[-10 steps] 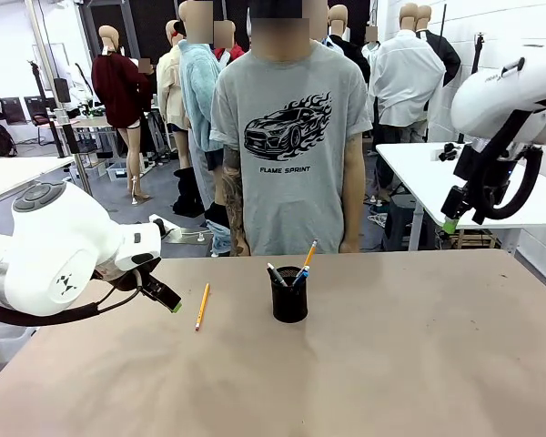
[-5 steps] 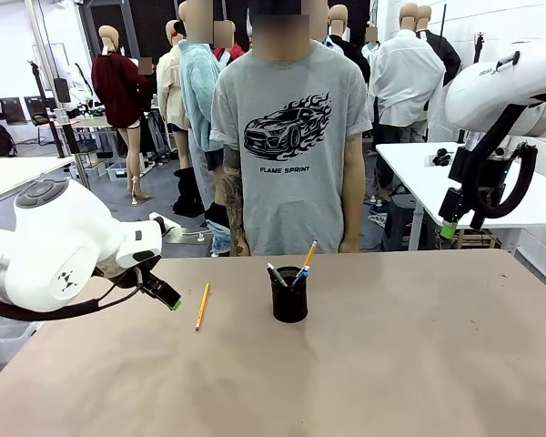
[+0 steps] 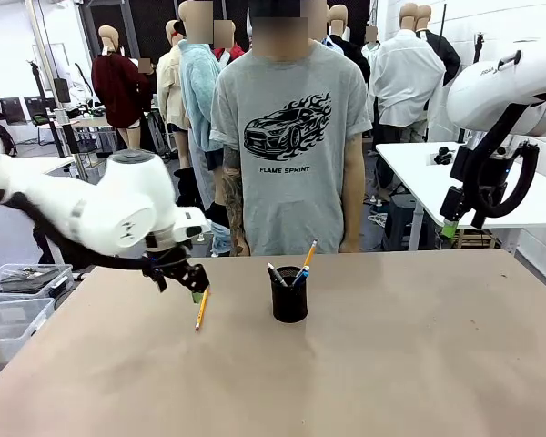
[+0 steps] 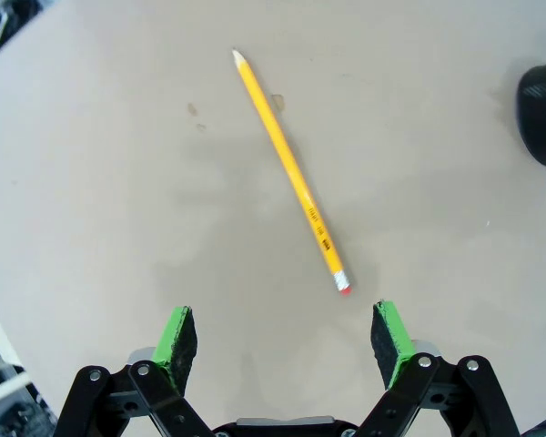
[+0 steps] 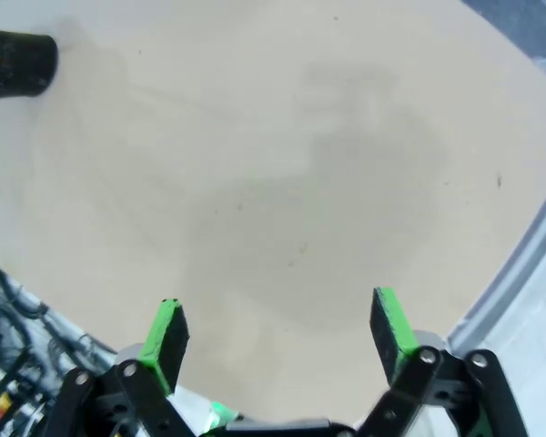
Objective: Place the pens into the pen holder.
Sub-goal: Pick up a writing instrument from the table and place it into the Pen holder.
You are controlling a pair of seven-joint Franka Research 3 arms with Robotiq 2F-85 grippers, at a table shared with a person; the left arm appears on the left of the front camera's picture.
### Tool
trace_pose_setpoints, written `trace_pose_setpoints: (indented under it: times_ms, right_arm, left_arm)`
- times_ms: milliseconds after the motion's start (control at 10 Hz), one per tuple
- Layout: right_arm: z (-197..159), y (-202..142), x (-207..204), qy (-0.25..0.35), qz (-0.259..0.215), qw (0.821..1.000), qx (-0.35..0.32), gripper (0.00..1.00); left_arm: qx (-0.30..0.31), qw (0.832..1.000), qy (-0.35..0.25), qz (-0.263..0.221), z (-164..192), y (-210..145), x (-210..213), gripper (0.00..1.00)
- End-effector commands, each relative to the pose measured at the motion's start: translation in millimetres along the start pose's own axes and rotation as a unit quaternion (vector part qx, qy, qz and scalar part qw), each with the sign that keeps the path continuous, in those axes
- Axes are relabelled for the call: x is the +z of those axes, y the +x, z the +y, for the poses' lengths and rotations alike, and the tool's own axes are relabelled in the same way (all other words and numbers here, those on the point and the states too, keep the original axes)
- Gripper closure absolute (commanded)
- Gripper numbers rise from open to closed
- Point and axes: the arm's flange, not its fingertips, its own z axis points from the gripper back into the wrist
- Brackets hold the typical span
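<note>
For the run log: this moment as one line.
left gripper open over yellow pencil | right gripper open, above table | pen holder holds pens

On my front view I can read one line of text: "FLAME SPRINT", in small black capitals on the chest of the grey short-sleeved T-shirt [image 3: 289, 137] worn by the person standing behind the small black wire-mesh pen holder [image 3: 289, 295]. The words sit just under a black drawing of a car trailing flames. On my left wrist view, the yellow wooden pencil [image 4: 289, 168] lying on the tan table [image 4: 118, 182] beside the pen holder carries a short dark stamp near its eraser end, too small for me to read.
</note>
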Motion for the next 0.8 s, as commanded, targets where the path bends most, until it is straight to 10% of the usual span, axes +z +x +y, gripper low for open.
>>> trace_pose_setpoints:
  times_ms: [0, 700]
  right_arm:
    - [-0.1, 1.5, -0.1, -0.003, -0.005, 1.0, 0.001, 0.0]
    - [-0.1, 1.5, -0.1, -0.003, -0.005, 1.0, 0.001, 0.0]
  left_arm:
    - [0.05, 0.998, 0.007, 0.033, -11.2, 31.3, -21.1, 0.0]
    - [0.077, 0.996, -0.015, 0.039, -9.9, 45.2, -44.5, 0.0]
